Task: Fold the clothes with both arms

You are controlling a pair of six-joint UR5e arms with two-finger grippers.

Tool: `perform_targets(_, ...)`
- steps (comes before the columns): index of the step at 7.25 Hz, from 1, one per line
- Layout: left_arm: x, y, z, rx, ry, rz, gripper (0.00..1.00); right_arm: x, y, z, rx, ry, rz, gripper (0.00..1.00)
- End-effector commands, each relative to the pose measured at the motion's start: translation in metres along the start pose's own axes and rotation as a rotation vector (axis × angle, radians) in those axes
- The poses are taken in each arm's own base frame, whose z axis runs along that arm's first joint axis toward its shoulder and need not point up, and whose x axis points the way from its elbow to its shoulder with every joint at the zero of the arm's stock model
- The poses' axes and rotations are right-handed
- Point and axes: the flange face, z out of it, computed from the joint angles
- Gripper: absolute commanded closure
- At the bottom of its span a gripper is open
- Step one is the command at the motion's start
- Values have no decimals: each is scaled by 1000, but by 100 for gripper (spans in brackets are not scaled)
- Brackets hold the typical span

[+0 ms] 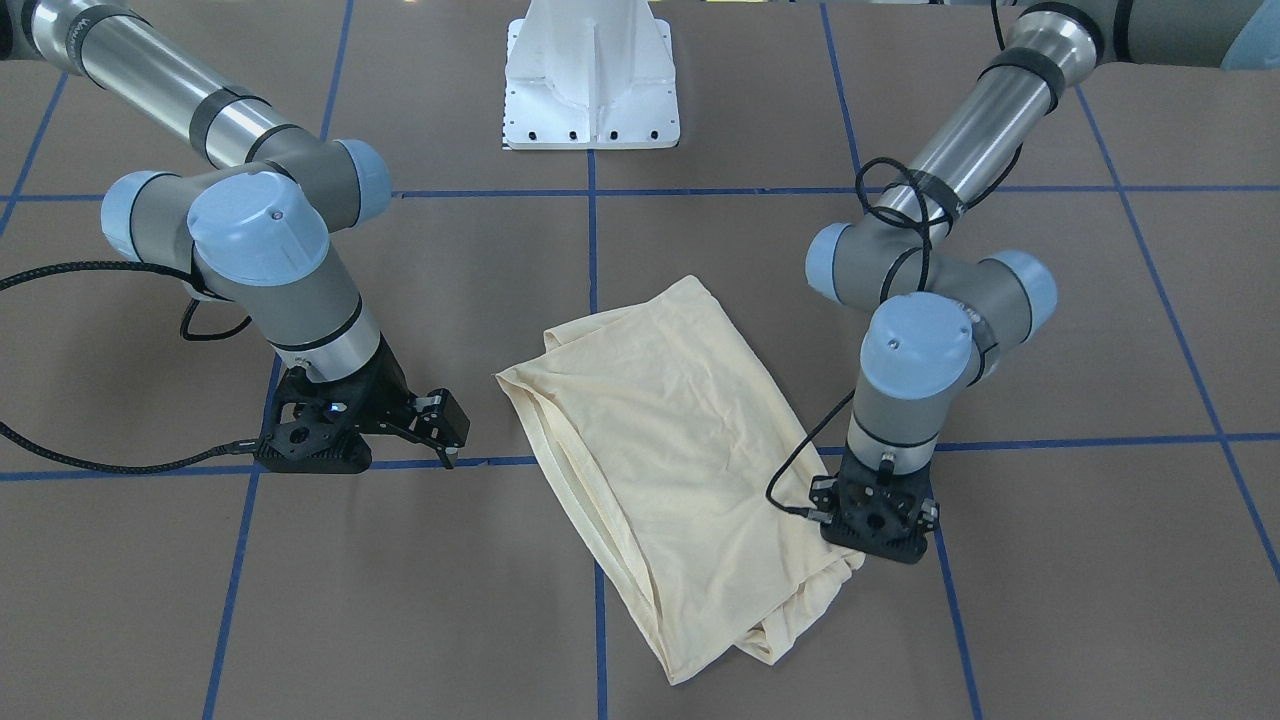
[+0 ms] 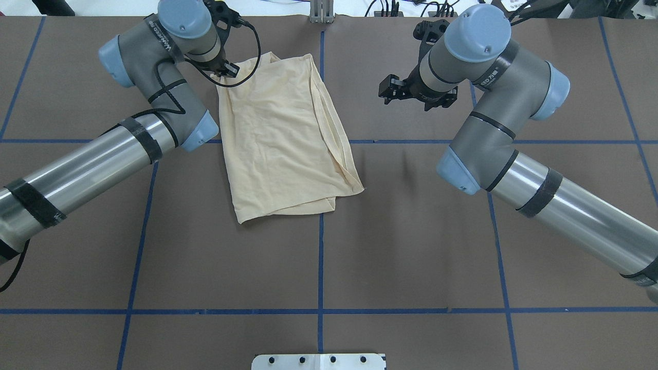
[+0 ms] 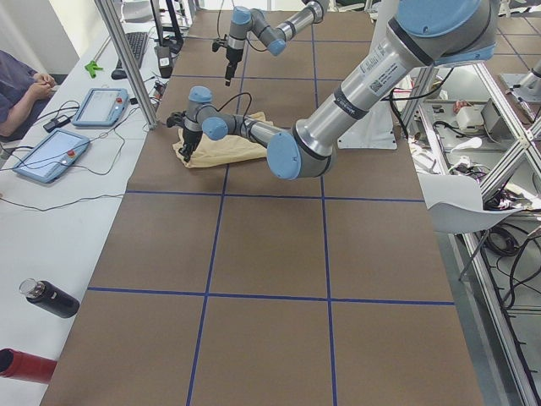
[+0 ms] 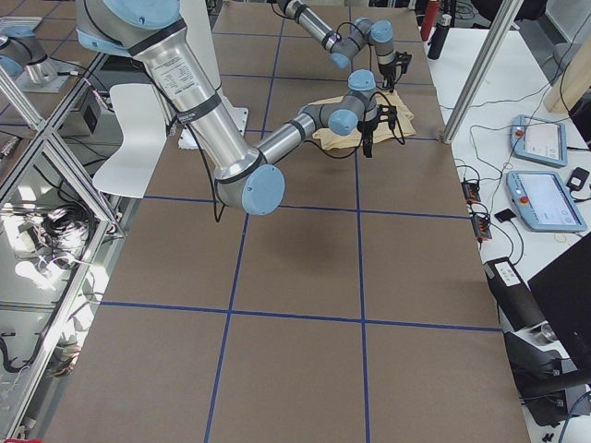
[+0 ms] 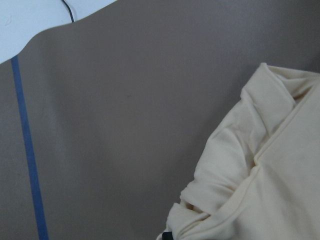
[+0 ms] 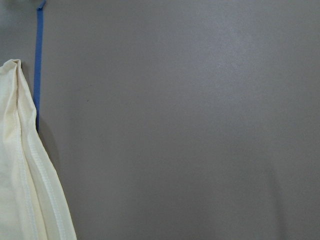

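Observation:
The cream-yellow T-shirt lies folded into a long rectangle on the brown table, plain side up, so the print and label are hidden; it also shows in the overhead view. My left gripper slants down at the shirt's far corner on my left. In the left wrist view the fabric bunches up at the fingertips, so the gripper looks shut on that corner. My right gripper is open and empty, low over bare table a little right of the shirt. The right wrist view shows mostly bare table beside the shirt's hemmed edge.
The white pedestal base stands at my side of the table. Blue tape lines mark a grid on the brown surface. Beyond the far edge are tablets and a dark bottle on a white bench.

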Motion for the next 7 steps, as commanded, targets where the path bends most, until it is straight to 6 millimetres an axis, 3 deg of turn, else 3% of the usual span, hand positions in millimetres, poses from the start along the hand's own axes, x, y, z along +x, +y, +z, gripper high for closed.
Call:
perform_targets(1, -23, 14, -8, 75, 91, 31, 0, -3, 1, 0, -2, -1, -2, 0)
perform_targets(2, -49, 32, -22, 59, 163, 23, 0, -19, -2, -7, 3, -12, 23, 0)
perform_targets(4, -73, 94, -35, 50, 231, 36, 0, -77, 33, -5, -35, -45, 135, 0)
perform_targets(6, -75, 101, -38, 53, 233, 28, 0, -154, 103, 5, -13, -1, 236, 0)
perform_targets(7, -75, 101, -39, 54, 233, 26, 0, -170, 130, 13, -18, 44, 280, 0)
